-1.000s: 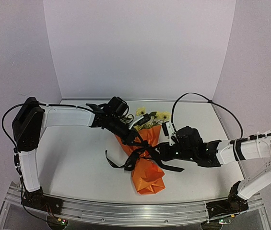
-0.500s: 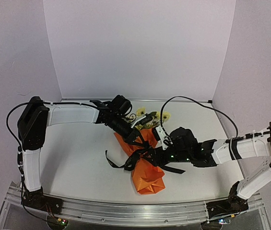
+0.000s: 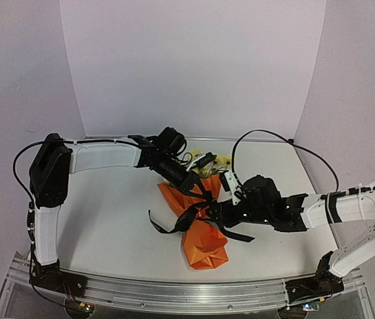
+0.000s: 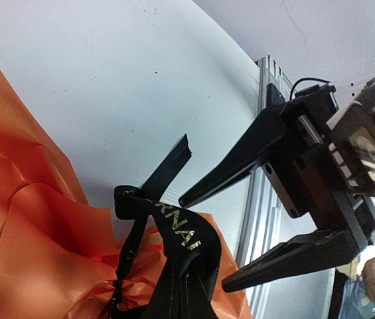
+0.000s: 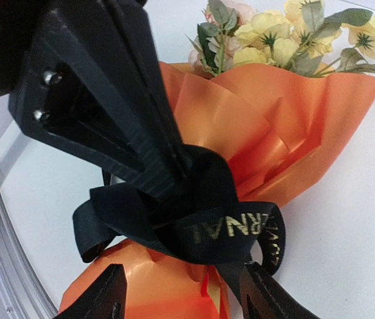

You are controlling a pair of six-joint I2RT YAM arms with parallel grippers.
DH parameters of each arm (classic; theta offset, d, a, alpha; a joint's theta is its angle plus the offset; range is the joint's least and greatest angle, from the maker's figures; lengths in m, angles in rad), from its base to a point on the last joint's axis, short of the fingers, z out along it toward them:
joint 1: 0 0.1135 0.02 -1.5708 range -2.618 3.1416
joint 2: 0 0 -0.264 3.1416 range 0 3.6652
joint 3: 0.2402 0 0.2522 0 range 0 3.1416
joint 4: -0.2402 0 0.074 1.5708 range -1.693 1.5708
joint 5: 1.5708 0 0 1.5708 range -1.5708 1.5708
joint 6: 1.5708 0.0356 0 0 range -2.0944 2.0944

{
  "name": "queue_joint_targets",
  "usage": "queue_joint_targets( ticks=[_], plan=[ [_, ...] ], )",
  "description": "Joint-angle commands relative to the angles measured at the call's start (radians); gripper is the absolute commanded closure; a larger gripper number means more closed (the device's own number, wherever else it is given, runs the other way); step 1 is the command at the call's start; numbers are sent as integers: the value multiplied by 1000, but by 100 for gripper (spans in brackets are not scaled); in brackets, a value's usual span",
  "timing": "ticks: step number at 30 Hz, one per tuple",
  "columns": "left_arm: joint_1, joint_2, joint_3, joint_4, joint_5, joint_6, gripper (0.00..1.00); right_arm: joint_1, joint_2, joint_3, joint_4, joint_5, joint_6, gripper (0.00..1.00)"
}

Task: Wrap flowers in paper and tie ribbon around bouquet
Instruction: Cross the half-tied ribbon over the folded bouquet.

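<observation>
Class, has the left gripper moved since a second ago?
Yes. Against the table, the left gripper has shifted slightly right in the top view.

The bouquet (image 3: 204,244) lay on its side. Its orange paper (image 5: 253,113) was cinched at the middle by a black lettered ribbon (image 5: 230,229); yellow and cream flowers (image 5: 273,30) stuck out of the paper's wide end.

white table (image 3: 107,219), bouquet (image 3: 204,244) lying flat; ribbon (image 5: 230,231) trailing
</observation>
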Motion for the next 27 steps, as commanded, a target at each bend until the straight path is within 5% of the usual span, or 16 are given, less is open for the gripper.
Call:
queue_joint_targets(
  ticks=[1, 27],
  plan=[
    [-22, 21, 70, 74, 55, -125, 100, -25, -42, -19, 4, -8, 22, 39],
    [21, 71, 37, 241, 1, -437, 100, -121, -43, 13, -42, -288, 124, 46]
  ],
)
